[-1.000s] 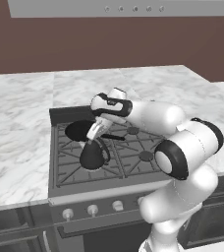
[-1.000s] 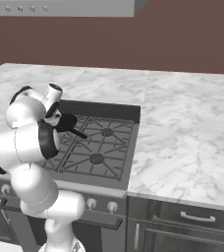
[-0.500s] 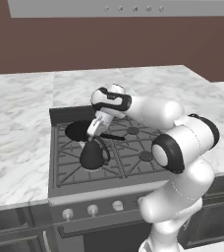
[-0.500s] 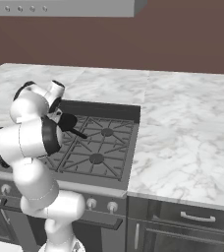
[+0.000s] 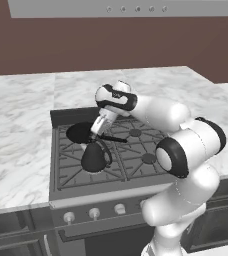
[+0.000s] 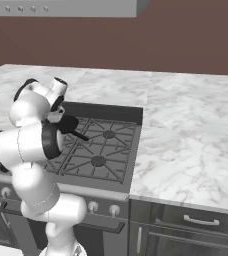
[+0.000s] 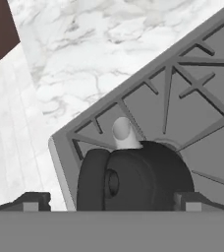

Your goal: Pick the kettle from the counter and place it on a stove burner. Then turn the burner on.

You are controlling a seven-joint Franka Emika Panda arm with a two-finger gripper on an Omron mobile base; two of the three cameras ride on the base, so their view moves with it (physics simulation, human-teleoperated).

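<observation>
Since a second ago, the tool (image 5: 99,129) has lifted slightly off the kettle (image 5: 94,156) and pulled toward the stove's back edge; the kettle has stayed put on the front-left burner, so the place step looks done.

Left base view: kettle sits upright on the grate over the front-left stove burner (image 5: 93,167), loop handle arching up on its right. Tool hangs just above and behind it, fingers pointing down-left, apart from the handle. Frying pan (image 5: 81,133) lies on the back-left burner, its handle running right toward the stove's centre, right under the tool. Knobs (image 5: 94,213) line the stove's front panel, below the front edge. My read: next move is tool to knob, so the target lies forward and down from the tool, past the kettle; the retreat has to clear the handle first.

Right base view: arm's own links hide the kettle. Frying pan (image 6: 69,123) shows behind the elbow, tool (image 6: 56,116) just above it. Knobs (image 6: 93,206) sit well below on the front panel.

Hand view: kettle (image 7: 133,177) is close below the camera, between the two finger tips, with its pale lid knob up. Nothing is between the fingers, which stand wide apart, so the tool is released. White marble table (image 7: 84,64) lies beyond the stove's corner.
</observation>
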